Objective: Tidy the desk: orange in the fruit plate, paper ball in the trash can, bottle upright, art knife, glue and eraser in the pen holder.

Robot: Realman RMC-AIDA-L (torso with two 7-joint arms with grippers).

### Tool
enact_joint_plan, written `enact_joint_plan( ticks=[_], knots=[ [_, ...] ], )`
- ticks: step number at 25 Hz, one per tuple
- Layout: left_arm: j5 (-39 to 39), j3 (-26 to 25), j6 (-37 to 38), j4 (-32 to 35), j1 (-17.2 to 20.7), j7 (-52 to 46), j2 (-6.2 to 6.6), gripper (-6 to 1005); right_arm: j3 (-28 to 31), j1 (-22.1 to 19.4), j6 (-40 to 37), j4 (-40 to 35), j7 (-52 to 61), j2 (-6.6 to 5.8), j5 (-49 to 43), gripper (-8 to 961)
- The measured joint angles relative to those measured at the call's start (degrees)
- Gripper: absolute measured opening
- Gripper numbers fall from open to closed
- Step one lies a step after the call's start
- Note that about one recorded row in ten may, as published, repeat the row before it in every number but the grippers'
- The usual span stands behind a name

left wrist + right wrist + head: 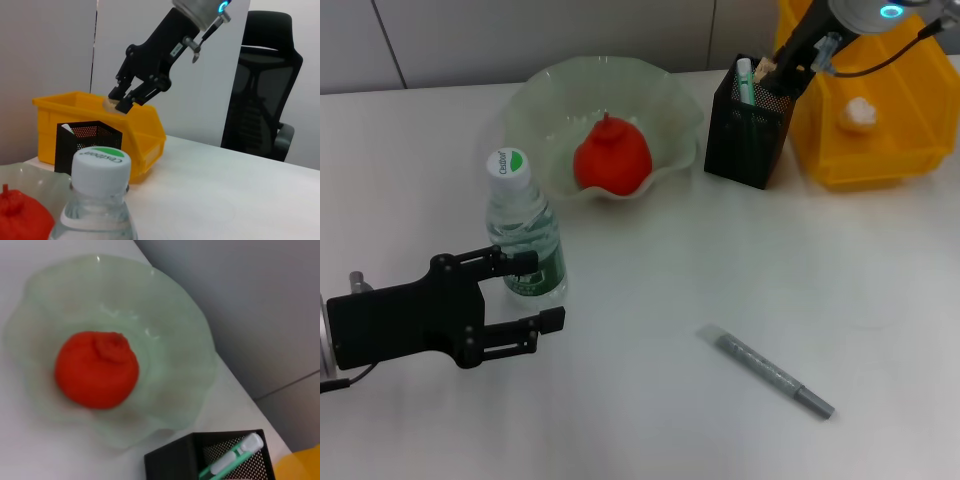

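— Nearest in the head view, what do you make out?
— Left gripper (535, 292), low and just beside the bottle (523, 232), fingers spread with the bottle's base between them or just behind; whether they touch it I cannot tell. That bottle stands upright, so I judge that step done

— And past the bottle?
— Behind it the orange (611, 158) sits in the fruit plate (665, 95): done. Right of the plate stands the pen holder (748, 126) with a green-and-white stick in it, perhaps the glue. The right gripper (772, 70) hangs over the holder. Right of the holder, the paper ball (858, 113) lies in the yellow bin (890, 120). The art knife (766, 371) lies flat on the desk, well in front of the holder: left to do

— The left wrist view?
— It shows the right gripper (119, 101) above the pen holder (85, 142), pinching a small pale block, likely the eraser (110, 103). Not yet dropped in

— The right wrist view?
— Orange (96, 369) in the plate (170, 320), holder (210, 460) just beside it, and a corner of the yellow bin
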Motion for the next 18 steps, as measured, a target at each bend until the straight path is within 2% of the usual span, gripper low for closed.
enact_joint_plan(
  ticks=[13, 18],
  knots=[
    [0.0, 0.0, 0.0, -0.8, 0.2, 0.0, 0.00, 756, 2.0, -0.7, 11.0, 6.8, -2.8, -0.19, 0.8, 338],
    [0.0, 0.0, 0.2, -0.8, 0.2, -0.1, 0.00, 756, 4.5, -0.1, 11.2, 8.4, -4.7, -0.19, 2.5, 349]
  ],
)
